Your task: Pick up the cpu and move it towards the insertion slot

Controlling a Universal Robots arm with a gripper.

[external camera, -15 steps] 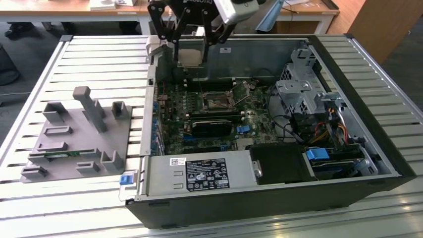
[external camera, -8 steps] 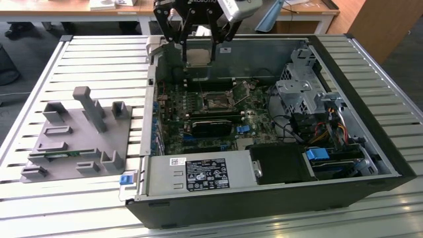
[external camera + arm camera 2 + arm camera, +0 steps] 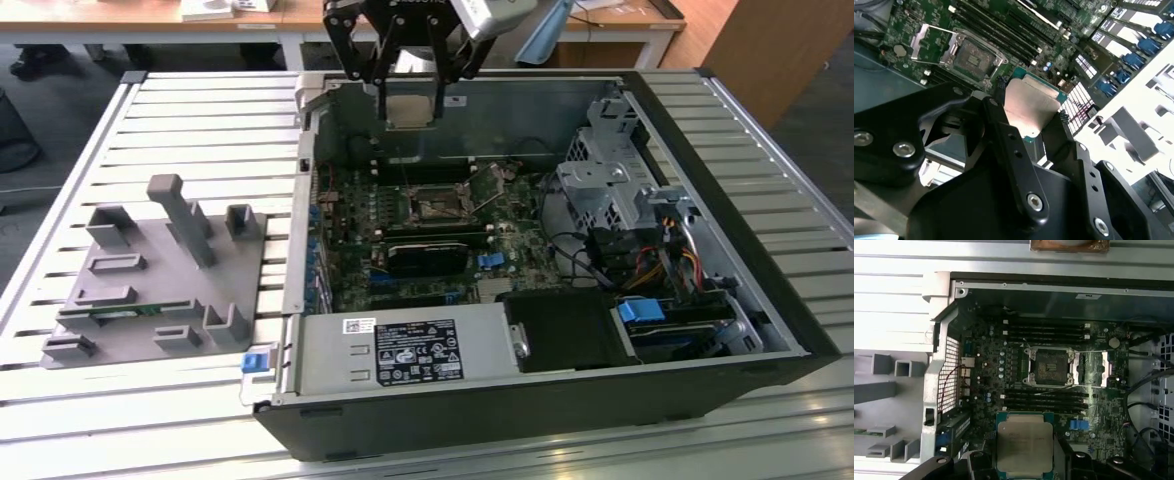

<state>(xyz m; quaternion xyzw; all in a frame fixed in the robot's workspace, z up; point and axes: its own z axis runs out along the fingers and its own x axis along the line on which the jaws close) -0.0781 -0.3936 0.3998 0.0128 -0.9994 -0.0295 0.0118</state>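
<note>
Gripper point(image 3: 408, 95) pinches the cpu point(image 3: 408, 110) between its jaws, holding it in the air above the open computer case point(image 3: 747, 300). Inside that case, the insertion slot point(image 3: 435, 205) lies open on the motherboard point(image 3: 387, 215), well apart from the cpu.

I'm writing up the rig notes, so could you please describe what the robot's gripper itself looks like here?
The gripper is matte black throughout. In the second wrist view its fingers are flat, angular bars with small round holes along them, joined to chunky black links by silver screw heads. In the exterior view the gripper shows as a black open linkage frame hanging below a light grey housing.
</note>
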